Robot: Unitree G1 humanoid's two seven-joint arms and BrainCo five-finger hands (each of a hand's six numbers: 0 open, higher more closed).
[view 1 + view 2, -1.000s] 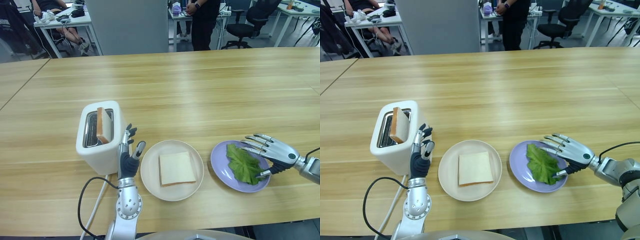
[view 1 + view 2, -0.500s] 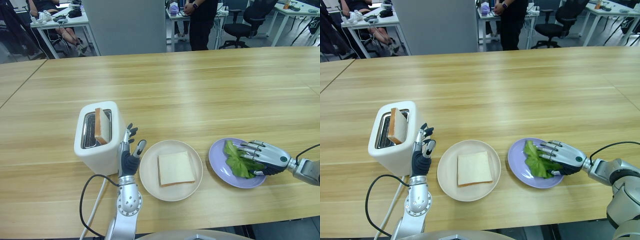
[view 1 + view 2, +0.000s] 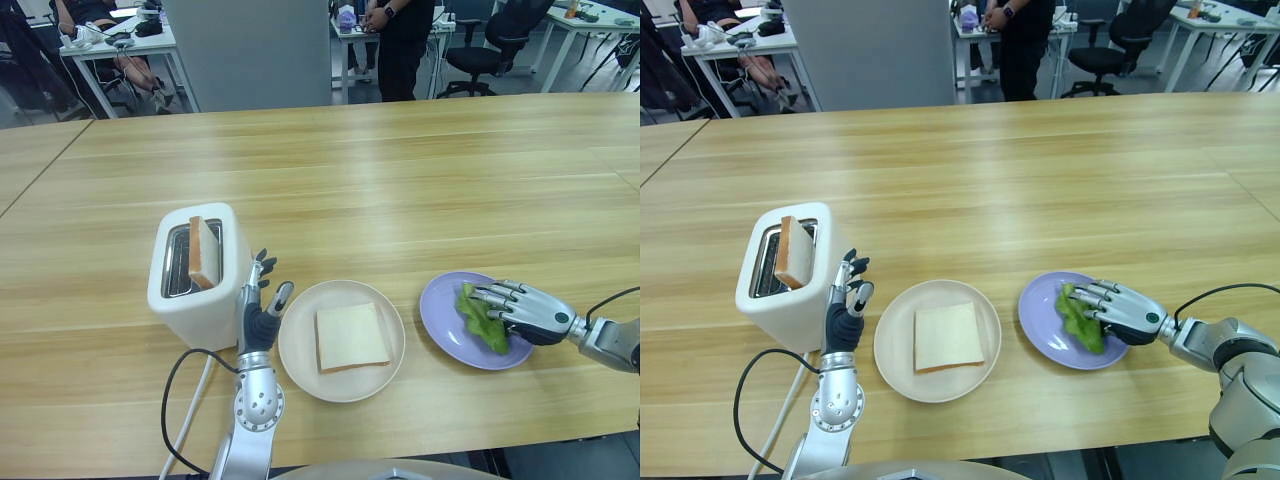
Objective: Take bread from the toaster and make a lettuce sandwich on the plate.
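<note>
Your right hand (image 3: 525, 312) has its fingers curled around the lettuce (image 3: 478, 322) on the purple plate (image 3: 440, 305) near the desk's front edge, while your left hand (image 3: 258, 318) stands open and empty beside the toaster (image 3: 195, 290). One bread slice (image 3: 352, 337) already lies on the cream plate (image 3: 296, 350). By the look of it, the lettuce and the second slice (image 3: 205, 252), upright in the toaster, are left to add.

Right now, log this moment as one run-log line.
right hand: shut on lettuce at purple plate | left hand: open beside toaster | bread slice on cream plate | second slice in toaster
</note>
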